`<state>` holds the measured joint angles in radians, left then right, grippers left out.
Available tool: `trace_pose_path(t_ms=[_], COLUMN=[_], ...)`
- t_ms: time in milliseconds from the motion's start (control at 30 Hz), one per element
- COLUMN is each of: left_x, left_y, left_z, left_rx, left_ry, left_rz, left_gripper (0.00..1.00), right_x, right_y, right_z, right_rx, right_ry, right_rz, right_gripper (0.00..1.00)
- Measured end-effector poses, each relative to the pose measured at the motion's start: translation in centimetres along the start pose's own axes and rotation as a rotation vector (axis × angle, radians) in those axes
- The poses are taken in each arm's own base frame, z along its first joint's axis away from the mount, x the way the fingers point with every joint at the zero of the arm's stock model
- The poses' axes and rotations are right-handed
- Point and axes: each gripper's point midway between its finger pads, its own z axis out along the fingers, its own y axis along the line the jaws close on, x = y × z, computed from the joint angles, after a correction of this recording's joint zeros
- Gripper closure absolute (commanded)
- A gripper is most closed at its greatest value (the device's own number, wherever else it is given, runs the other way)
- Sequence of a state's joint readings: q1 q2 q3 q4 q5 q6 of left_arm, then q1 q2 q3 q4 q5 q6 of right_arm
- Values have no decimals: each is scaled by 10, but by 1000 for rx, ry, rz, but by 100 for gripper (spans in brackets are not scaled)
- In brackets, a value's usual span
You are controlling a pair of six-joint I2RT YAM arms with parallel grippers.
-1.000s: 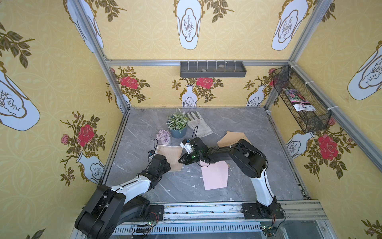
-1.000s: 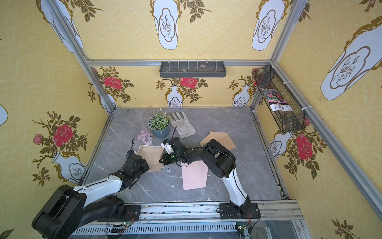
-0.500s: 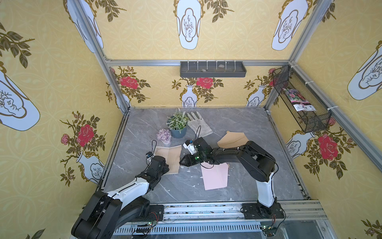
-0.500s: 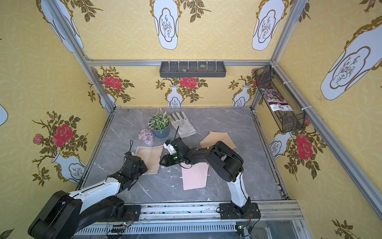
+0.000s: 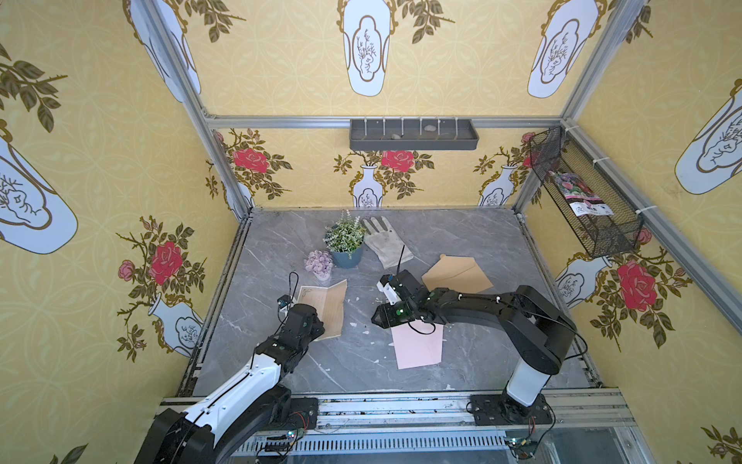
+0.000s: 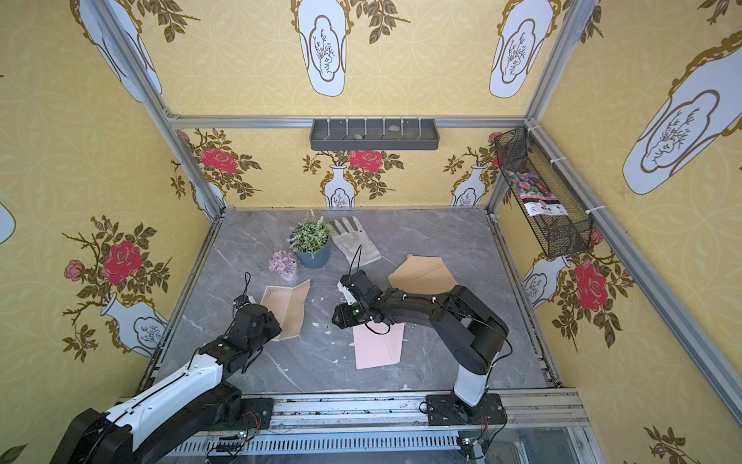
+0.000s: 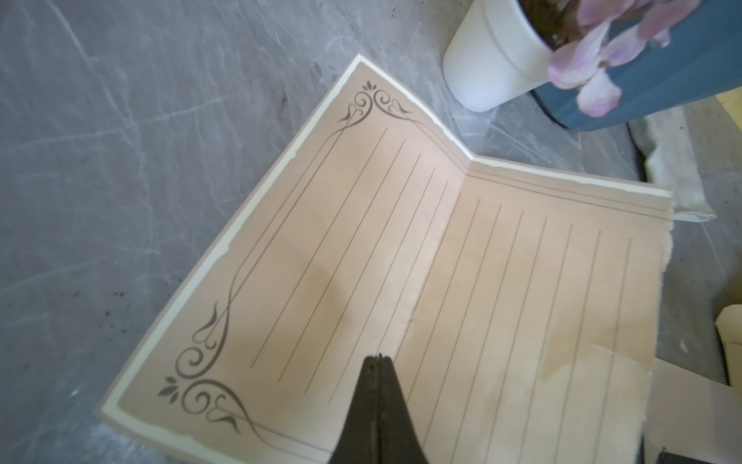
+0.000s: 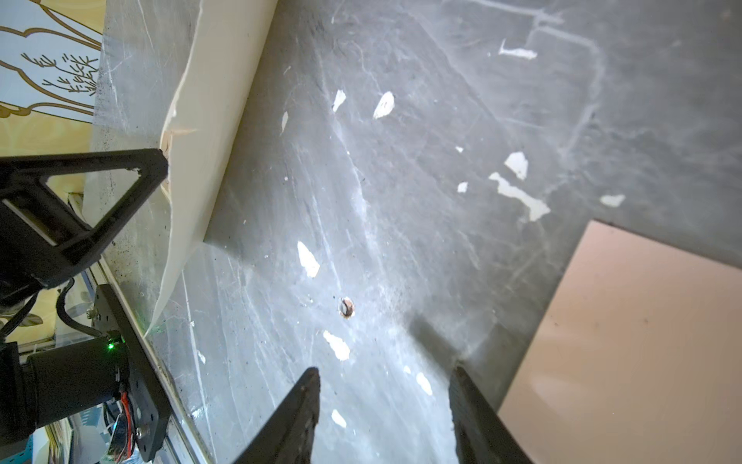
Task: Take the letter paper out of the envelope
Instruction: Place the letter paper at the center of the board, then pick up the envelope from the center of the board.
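Letter paper [image 7: 401, 257] on table; envelope [image 5: 457, 275] apart

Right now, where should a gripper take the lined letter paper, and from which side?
Grip the raised half of the lined letter paper at its free edge, coming from the pink sheet's side: the fold lifts that half, while the other half lies flat.

Right gripper [image 8: 385, 413]: jaws now parted and empty, drawn back from the letter paper [image 5: 327, 307] toward the tabletop's right side.
Letter paper: half-unfolded, nearer the left edge than before.
Left gripper [image 7: 377, 363]: shut, still close to the letter paper.
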<state>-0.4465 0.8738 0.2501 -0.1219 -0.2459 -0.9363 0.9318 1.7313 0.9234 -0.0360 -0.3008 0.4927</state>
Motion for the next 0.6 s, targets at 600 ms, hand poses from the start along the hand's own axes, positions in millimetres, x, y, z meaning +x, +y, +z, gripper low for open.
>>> trace_pose_path(t_ms=[600], left_x=[40], left_y=[-98], left_z=[-22], left_rx=[71], left_ry=[15], left_rz=[428], left_gripper=[90], right_x=[35], right_y=[-51], right_z=[-105], right_rx=[236], right_ry=[-166], right_rz=[97], right_gripper=[39])
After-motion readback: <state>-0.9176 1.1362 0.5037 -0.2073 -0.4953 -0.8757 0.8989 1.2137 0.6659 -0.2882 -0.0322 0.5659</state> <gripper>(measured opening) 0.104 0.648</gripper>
